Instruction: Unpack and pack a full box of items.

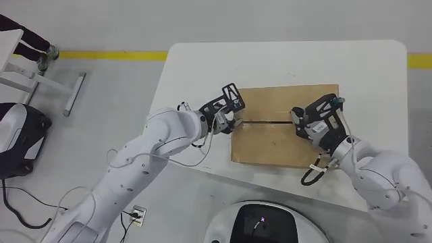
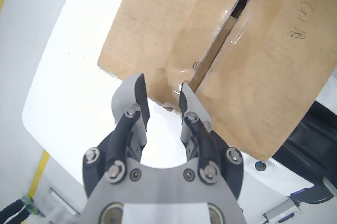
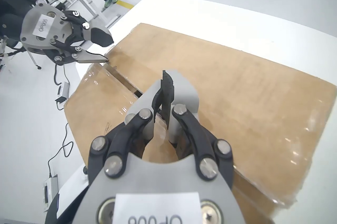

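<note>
Box (image 1: 277, 143) sits shut on the white table (image 1: 202, 67), flaps meeting at a middle seam (image 1: 270, 121), left gripper (image 1: 234, 110) at one end of that seam and right gripper (image 1: 297, 120) near its middle. Left wrist view: left gripper (image 2: 162, 88) fingers spread, released, straddling the box (image 2: 158, 11) edge just beside the seam (image 2: 231, 22) end. Right wrist view: right gripper (image 3: 166, 86) fingers clenched together over the seam, box (image 3: 237, 104) top under them, can't tell if any cardboard is pinched.
</note>
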